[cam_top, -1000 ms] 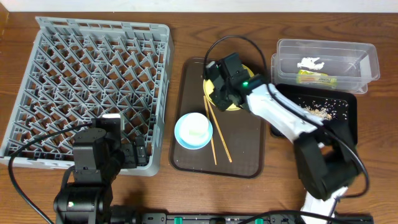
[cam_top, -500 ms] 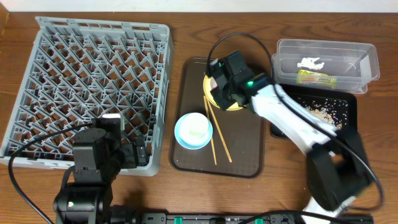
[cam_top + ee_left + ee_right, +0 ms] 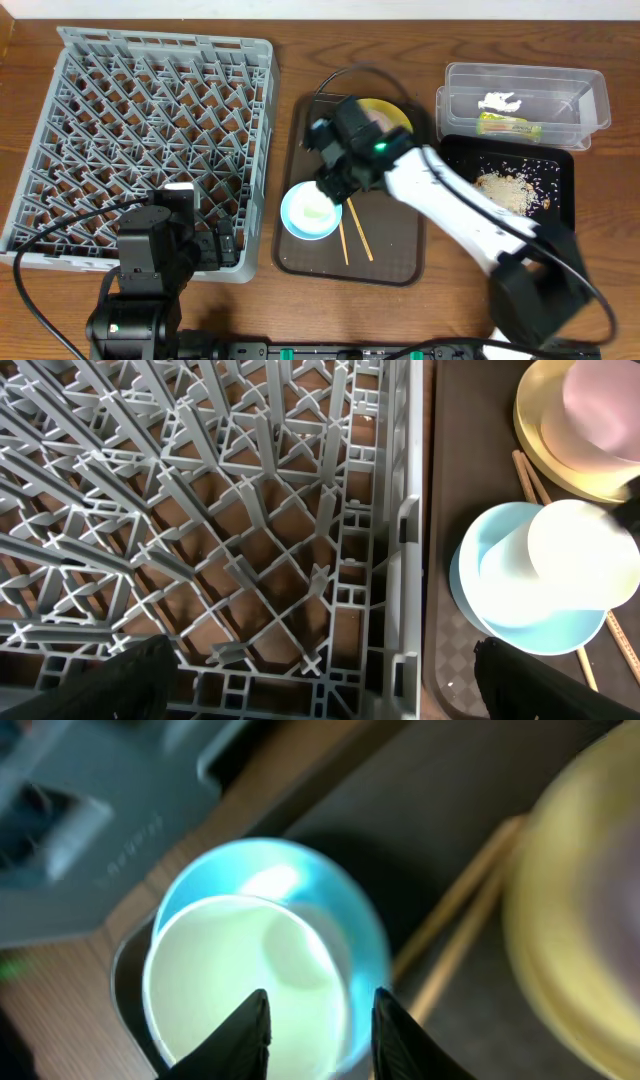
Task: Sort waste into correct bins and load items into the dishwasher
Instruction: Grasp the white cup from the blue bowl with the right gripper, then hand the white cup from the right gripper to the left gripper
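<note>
Hovering right hand (image 3: 318, 1025), parted, seemingly empty, over cream-white bowl (image 3: 240, 980) inside light-blue bowl (image 3: 300, 860).

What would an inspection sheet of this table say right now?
Surface: wooden table, brown tray on it.
Job's things: grey rack; cream bowl inside blue bowl, chopsticks, yellow plate on the brown tray; wrapper, white scrap in clear tub; crumbs in black tray.
Clutter: nothing seen.
Tools: left tool open over the rack; right tool open above the cream bowl.
Cables: black cables at both arms.
Surroundings: pale wall strip behind.
</note>
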Controlling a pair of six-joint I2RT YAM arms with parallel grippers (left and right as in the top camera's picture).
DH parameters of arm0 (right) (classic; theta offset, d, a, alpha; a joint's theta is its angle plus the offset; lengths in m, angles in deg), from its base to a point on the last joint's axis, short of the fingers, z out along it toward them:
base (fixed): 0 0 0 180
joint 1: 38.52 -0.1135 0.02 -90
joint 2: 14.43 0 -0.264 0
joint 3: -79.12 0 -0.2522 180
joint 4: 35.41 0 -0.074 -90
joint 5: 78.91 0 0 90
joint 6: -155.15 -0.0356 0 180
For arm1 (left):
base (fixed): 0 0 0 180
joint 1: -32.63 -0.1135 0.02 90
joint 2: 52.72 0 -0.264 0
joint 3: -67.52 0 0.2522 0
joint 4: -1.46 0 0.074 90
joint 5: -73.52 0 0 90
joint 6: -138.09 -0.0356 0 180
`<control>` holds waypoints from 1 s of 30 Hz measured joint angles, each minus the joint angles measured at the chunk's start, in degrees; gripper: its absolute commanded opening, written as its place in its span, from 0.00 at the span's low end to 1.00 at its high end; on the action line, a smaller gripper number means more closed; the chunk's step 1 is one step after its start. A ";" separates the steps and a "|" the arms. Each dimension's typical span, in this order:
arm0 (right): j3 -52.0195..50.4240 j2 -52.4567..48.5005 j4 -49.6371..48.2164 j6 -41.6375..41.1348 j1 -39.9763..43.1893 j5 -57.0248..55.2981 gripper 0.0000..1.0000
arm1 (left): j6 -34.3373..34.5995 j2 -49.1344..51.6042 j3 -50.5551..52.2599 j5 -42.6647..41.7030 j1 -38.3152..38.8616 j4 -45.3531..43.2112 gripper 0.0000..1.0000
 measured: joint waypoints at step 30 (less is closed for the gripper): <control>3.72 7.87 -1.53 -7.02 20.61 21.09 0.01 | 3.65 3.65 0.04 -21.16 0.00 -18.99 0.97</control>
